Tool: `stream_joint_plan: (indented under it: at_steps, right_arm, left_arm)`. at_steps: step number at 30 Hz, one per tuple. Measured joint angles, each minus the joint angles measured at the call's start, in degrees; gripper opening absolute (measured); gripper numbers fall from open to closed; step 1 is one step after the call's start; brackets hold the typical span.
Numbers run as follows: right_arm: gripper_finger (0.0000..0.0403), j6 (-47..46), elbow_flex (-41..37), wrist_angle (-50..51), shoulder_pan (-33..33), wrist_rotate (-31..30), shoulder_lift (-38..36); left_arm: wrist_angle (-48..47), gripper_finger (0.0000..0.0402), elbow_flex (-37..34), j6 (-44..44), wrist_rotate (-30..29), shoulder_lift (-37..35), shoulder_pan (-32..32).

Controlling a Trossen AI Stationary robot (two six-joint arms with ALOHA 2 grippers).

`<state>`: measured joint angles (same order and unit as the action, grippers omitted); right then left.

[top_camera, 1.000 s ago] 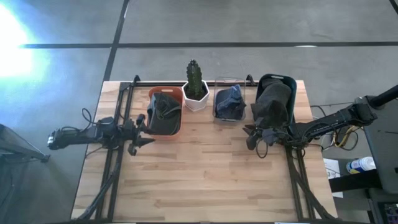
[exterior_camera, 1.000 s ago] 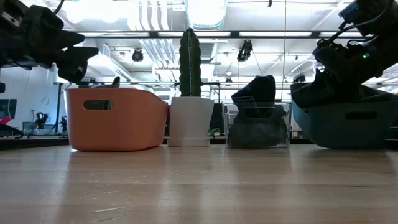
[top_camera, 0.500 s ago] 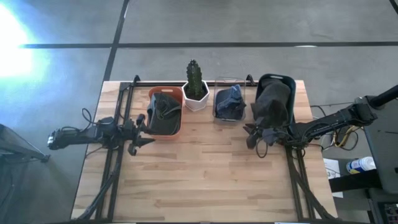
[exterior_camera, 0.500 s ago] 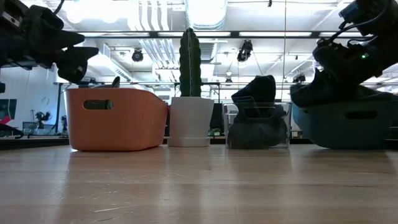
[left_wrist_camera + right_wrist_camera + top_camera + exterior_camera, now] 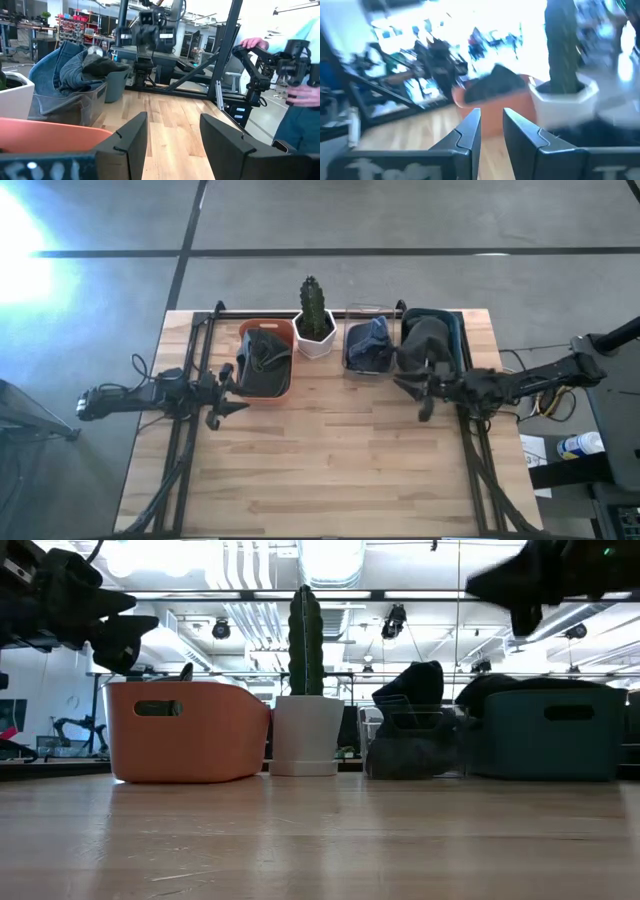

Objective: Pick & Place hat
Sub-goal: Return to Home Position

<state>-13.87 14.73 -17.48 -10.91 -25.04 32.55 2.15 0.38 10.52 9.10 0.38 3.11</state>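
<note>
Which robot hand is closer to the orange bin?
The left one. The left gripper hovers right beside the orange bin, at its left front corner. The right gripper is across the table, in front of the dark teal bin.

Left gripper (image 5: 172, 125) jaws part open with nothing between them, over the wooden worktop (image 5: 192, 102). Orange bin (image 5: 47, 132) rim sits just beside the gripper at about 9 o'clock. Out toward 10 o'clock is the white pot (image 5: 12, 97) edge, then the transparent bin (image 5: 70, 107) holding the blue denim cloth (image 5: 57, 70). Near 11 o'clock is a dark bin (image 5: 119, 82) with a dark cloth heap (image 5: 102, 62) on top. Right arm (image 5: 149, 30) is at 12 o'clock across the worktop. At 2 o'clock, off the worktop, a person (image 5: 302, 115) holds a dark arm rig (image 5: 260, 75).
</note>
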Motion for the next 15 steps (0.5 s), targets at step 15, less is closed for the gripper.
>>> stream_joint_plan:
  at_steps: [15]
  right_arm:
    - [0.0083,4.94,-3.66,9.10,0.03,16.57,-21.45]
  left_arm:
    - [-0.01,0.0174,-0.02,0.00,0.00,0.00,0.00]
